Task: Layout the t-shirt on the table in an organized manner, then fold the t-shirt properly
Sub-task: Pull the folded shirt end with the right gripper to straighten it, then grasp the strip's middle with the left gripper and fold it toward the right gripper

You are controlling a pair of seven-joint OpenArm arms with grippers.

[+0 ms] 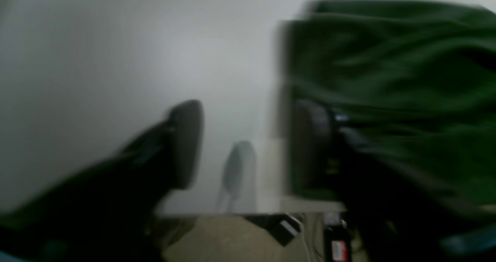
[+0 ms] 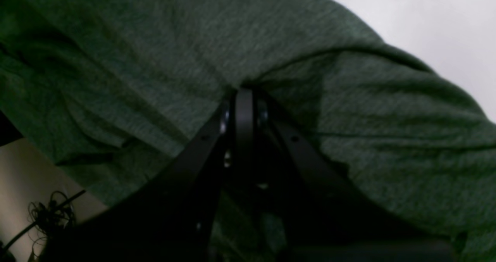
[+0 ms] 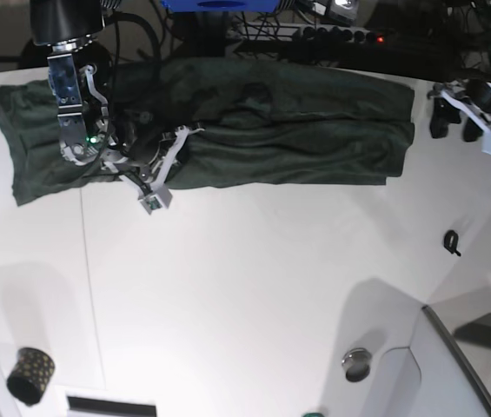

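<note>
The worktop (image 3: 254,287) is the biggest thing before you, white and mostly bare. Across its far side lies the shirt (image 3: 297,130), dark green, drawn out into a long, rumpled band with one end spread wider on the right arm's side.

Your right hand (image 2: 243,93) is pinched shut on a fold of the shirt; its wrist view shows cloth bunching up at the closed tips. In the base view that hand sits on the shirt near its front edge (image 3: 154,169). Your left hand (image 1: 248,145) stands wide apart and holds nothing. One finger is over bare worktop and the other just beside the shirt's edge, though the blur keeps you from telling whether it touches. In the base view it sits off the end of the shirt (image 3: 454,117).

You look to be at the laying-out step: the shirt is still creased and doubled over, not flat, so folding proper has not begun. The next move likely calls for the left hand to take that end again, or a corner, so both hands can pull the cloth flat.

A small dark dotted cup (image 3: 30,375) stands at the near corner, well apart from the shirt; you cannot see inside it.
</note>
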